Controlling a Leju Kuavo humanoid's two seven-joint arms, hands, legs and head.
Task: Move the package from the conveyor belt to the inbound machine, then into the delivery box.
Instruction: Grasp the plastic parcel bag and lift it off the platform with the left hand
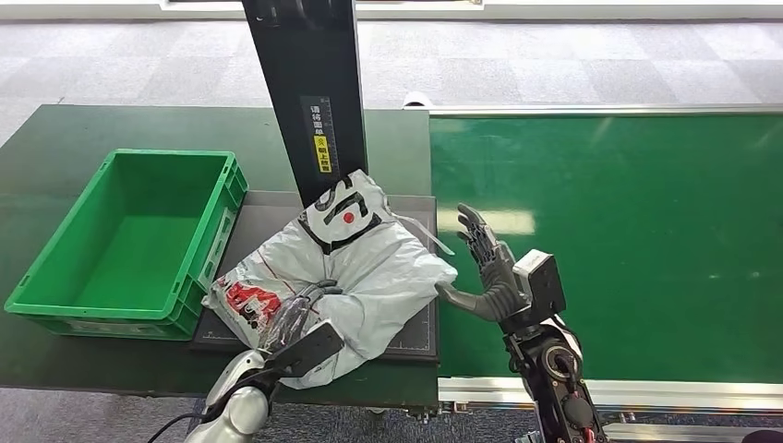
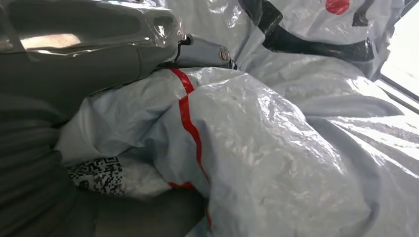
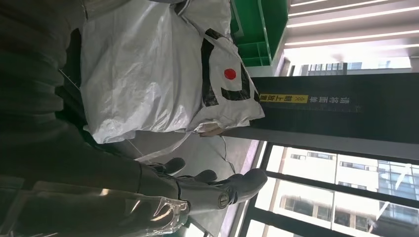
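Note:
The package (image 1: 369, 268), a crumpled grey-white plastic bag with red and black print, lies on the black platform (image 1: 268, 217) of the inbound machine, its far end against the black column (image 1: 309, 92). My left hand (image 1: 300, 318) grips the bag's near left corner. In the left wrist view the bag (image 2: 272, 148) bulges between the dark fingers and the thumb underneath. My right hand (image 1: 489, 268) stands open just right of the bag, fingers spread upward, thumb tip at the bag's edge. The right wrist view shows that hand (image 3: 197, 190) beside the bag (image 3: 148, 74).
An empty green delivery box (image 1: 55, 277) stands left of the platform on the dark green table. The green conveyor belt (image 1: 628, 240) stretches to the right with nothing on it. The column (image 3: 336, 108) rises behind the bag.

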